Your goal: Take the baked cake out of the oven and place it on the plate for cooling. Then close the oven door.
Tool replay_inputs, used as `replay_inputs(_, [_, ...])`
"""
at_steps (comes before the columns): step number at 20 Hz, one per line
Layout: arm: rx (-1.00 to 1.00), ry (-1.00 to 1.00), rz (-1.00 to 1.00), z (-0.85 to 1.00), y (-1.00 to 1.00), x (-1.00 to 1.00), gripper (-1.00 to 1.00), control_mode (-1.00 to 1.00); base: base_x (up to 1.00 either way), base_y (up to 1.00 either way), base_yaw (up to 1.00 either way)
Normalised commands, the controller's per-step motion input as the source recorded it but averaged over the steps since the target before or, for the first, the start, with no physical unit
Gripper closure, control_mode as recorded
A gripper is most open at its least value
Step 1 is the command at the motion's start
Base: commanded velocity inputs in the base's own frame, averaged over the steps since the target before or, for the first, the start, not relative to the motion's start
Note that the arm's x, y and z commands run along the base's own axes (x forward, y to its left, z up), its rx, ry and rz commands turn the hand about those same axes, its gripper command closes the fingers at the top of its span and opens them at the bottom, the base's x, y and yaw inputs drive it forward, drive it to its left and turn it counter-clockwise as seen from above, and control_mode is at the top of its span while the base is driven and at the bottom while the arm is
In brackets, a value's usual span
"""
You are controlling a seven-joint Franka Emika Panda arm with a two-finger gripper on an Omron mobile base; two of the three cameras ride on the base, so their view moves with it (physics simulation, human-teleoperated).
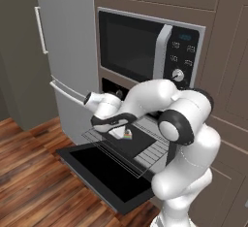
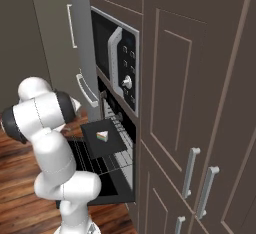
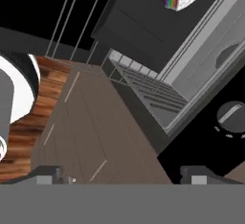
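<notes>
Cake (image 2: 102, 136) sits on the dark tray (image 2: 111, 145) atop the pulled-out rack (image 1: 156, 149); oven door (image 1: 104, 172) down; gripper (image 3: 124, 175) jaws spread, empty.

The oven door (image 1: 109, 175) hangs open below a cake (image 1: 127, 134) on a dark tray (image 1: 138, 141).

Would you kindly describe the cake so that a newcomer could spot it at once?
Find the black oven set in brown cabinetry beneath the silver-framed microwave, its door folded down flat. On the pulled-out wire rack lies a dark tray. The cake is the small white wedge with rainbow-striped layers, the one colourful thing there.
</notes>
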Motion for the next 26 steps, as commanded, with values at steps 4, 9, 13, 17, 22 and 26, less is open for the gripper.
replay_inputs(4, [0.11,0.00,0.00,-0.25,0.00,0.10,-1.00,-1.00,0.00,0.00,0.00])
replay_inputs(9, [0.08,0.05,0.00,-0.23,0.00,0.39,-1.00,-1.00,0.00,0.00,0.00])
replay_inputs(13, [0.04,0.06,0.00,-0.23,0.00,0.52,-1.00,-1.00,0.00,0.00,0.00])
replay_inputs(17, [0.00,0.09,0.01,-0.36,0.01,0.52,-1.00,-1.00,0.00,0.00,0.00])
replay_inputs(22, [0.00,0.14,0.03,-0.42,0.12,0.50,-1.00,-1.00,0.00,0.00,0.00])
replay_inputs(26, [0.00,0.16,0.04,-0.39,0.12,0.56,-1.00,-1.00,0.00,0.00,0.00])
